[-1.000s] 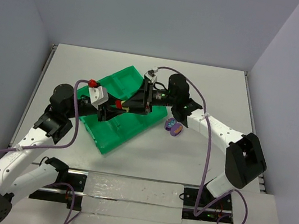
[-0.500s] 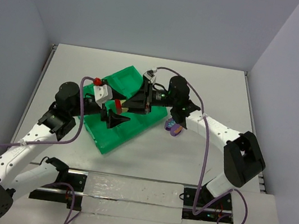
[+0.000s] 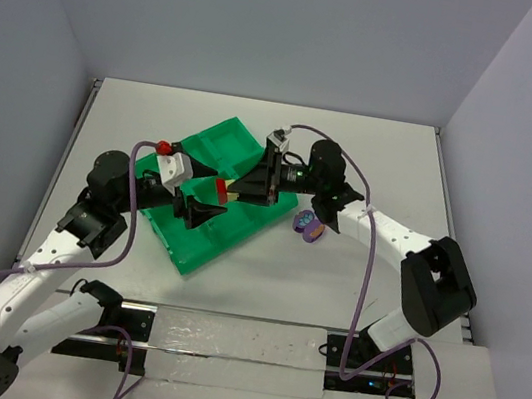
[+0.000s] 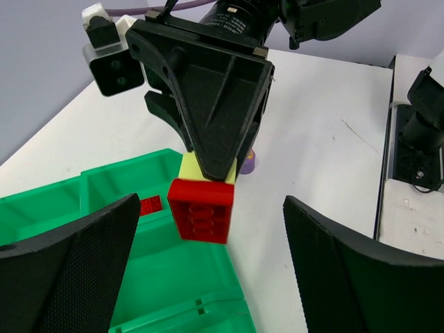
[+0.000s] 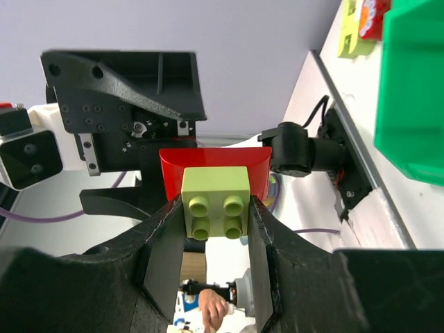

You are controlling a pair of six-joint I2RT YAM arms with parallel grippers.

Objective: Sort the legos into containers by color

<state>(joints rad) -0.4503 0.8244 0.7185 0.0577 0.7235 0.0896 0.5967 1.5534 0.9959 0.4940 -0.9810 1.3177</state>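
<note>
Right wrist view: your right gripper (image 5: 215, 211) is clamping the yellow-green brick (image 5: 216, 202), left gripper (image 4: 210, 232) gaping open; pinch the probably light, slick red brick (image 5: 215, 165) at twelve o'clock by its sides.

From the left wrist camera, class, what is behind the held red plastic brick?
A pale yellow-green plastic brick touching the red brick, clamped in the right gripper. Its fingers hide most of it.

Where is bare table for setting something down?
Bare: white tabletop behind the bright green plastic tray and in front of the small purple lego. Crowded over the tray: the left end effector flanks the red and yellow-green lego stack in the right end effector.
</note>
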